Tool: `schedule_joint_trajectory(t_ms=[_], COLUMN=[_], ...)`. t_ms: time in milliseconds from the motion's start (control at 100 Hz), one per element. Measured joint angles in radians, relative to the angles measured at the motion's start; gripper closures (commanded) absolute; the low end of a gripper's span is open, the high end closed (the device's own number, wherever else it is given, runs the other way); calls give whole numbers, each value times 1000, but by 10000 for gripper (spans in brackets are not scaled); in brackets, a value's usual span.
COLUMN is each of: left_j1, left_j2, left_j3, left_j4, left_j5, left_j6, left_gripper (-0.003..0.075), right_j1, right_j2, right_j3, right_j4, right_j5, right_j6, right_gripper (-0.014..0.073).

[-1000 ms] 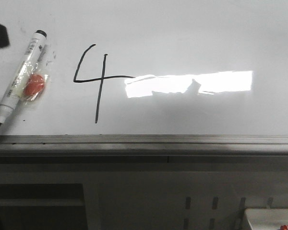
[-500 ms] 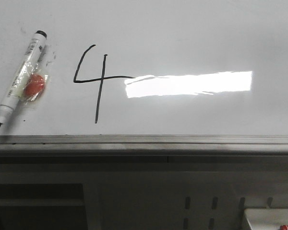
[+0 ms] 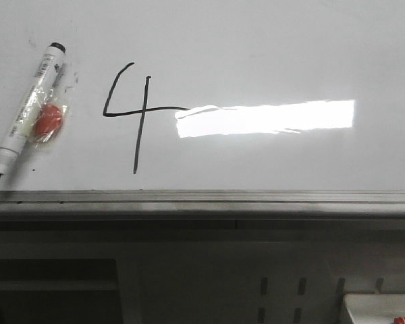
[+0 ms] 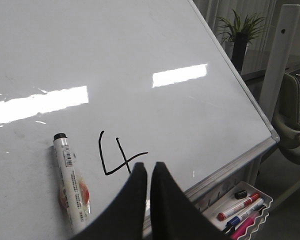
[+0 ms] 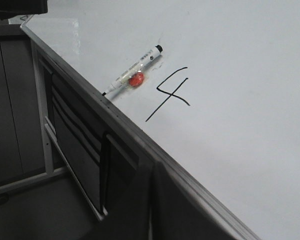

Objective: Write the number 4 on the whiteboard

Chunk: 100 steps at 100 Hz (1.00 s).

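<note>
The number 4 (image 3: 131,115) stood in thin black strokes on the whiteboard (image 3: 256,47), its bar running into a bright glare patch (image 3: 265,118). Just to its left lay an uncapped marker (image 3: 28,111) with a red blob (image 3: 47,121) stuck to its barrel. Nothing covered the digit in the front view. The left gripper (image 4: 149,172) was clenched and empty, the right gripper (image 5: 151,200) likewise. A tray of markers (image 4: 240,207) hung below the board's metal rail (image 3: 202,199)

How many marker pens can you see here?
4. One uncapped marker lies on the whiteboard, left of the number 4. Three more sit in the tray below the board; others may be hidden there.
</note>
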Motion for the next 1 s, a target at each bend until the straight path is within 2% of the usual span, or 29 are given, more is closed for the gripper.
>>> schedule_joint_trajectory(t_ms=[440, 570, 670, 870, 1000], left_j1=[0, 29, 131, 447, 644], left_j2=[0, 0, 0, -54, -118], left_j3=[12, 20, 20, 24, 62], left_j4=[0, 52, 81, 103, 142], left_j5=[-2, -8, -1, 106, 130], left_j6=[0, 0, 0, 0, 0], left_gripper=[741, 741, 741, 741, 741], right_j1=[0, 0, 0, 0, 0], right_j2=[0, 0, 0, 0, 0], right_j3=[0, 0, 0, 0, 0], right_j4=[0, 0, 0, 0, 0], right_j5=[8, 8, 8, 8, 8], right_j6=[0, 0, 0, 0, 0], right_gripper=[658, 658, 658, 658, 658])
